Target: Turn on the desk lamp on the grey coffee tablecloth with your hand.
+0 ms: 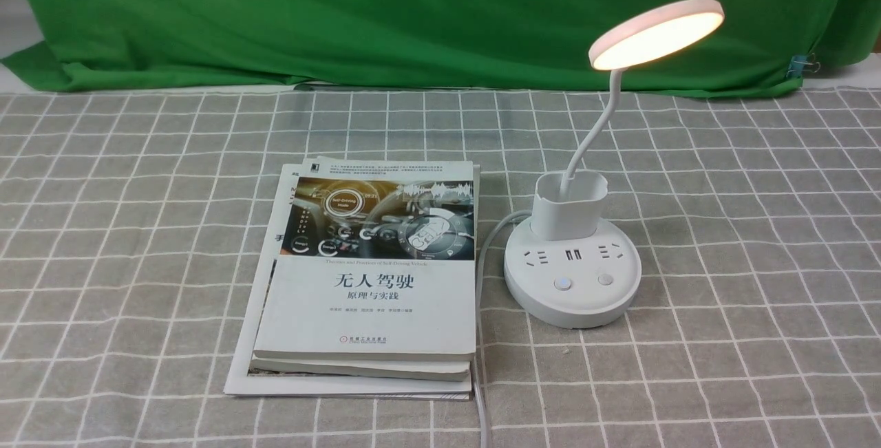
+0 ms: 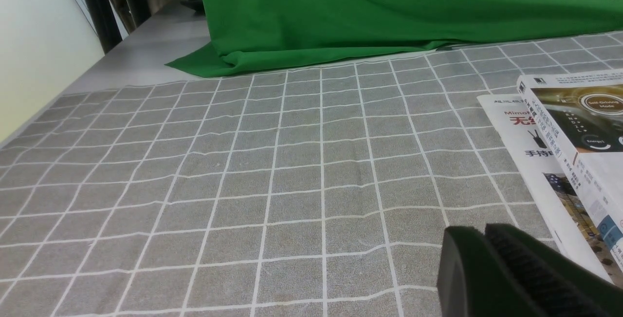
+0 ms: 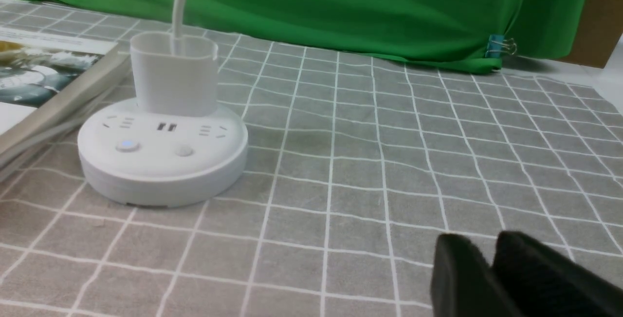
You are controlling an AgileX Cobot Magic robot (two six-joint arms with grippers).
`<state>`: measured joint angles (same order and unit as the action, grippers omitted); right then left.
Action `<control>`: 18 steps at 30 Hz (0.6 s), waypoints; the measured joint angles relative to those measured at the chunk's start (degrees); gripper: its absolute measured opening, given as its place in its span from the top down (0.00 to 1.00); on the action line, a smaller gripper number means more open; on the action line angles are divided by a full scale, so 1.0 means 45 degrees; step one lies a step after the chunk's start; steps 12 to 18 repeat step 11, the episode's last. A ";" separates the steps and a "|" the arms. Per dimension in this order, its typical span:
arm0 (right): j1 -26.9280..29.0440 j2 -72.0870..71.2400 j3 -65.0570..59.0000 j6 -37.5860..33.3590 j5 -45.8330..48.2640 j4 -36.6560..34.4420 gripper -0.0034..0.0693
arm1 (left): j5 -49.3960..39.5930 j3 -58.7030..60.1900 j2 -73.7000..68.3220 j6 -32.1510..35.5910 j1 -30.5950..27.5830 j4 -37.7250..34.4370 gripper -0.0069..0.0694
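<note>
Item 1, desk lamp [image 1: 572, 255]: stands right of centre in the front view, on the grey coffee tablecloth [image 1: 743, 241]. Disc head [image 1: 657, 32] glows warm at upper right; left base button [image 1: 562, 283] shows lit, so the task reads as done. Bendy neck rises from the pen-holder cup [image 1: 570, 206], tilting the head over open cloth.

Item 2, stack of books [image 1: 365, 276]: centre frame, just beside the lamp base, with the white power cord [image 1: 482, 276] running between them toward the lower edge.

Item 3, green backdrop [image 1: 413, 14]: across the top, held by a binder clip [image 1: 802, 65] at right.

Item 4, left gripper [image 2: 491, 263]: lower right of its wrist view; fingers appear pressed together, holding nothing. It sits low, well apart from the lamp, likely parked.

Item 5, right gripper [image 3: 491, 273]: lower right of its view; fingers close together, empty, well apart from the lamp base.

View notes: only the front view shows the lit head; it shows no gripper. The right wrist view shows the blue button glow; the left wrist view shows only books and cloth.
</note>
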<state>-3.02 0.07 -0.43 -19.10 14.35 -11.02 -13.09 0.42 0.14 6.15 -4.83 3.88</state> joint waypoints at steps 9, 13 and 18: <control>0.0000 0.0000 0.0000 0.0005 0.0000 0.0000 0.70 | 0.0000 0.0000 0.0000 0.0000 0.0000 0.0000 0.88; 0.0000 0.0000 0.0000 0.0005 0.0000 0.0000 0.69 | 0.0000 0.0000 0.0000 0.0000 0.0000 0.0000 0.88; 0.0000 0.0000 0.0000 0.0005 0.0000 0.0000 0.69 | 0.0000 0.0000 0.0000 0.0000 0.0000 0.0000 0.88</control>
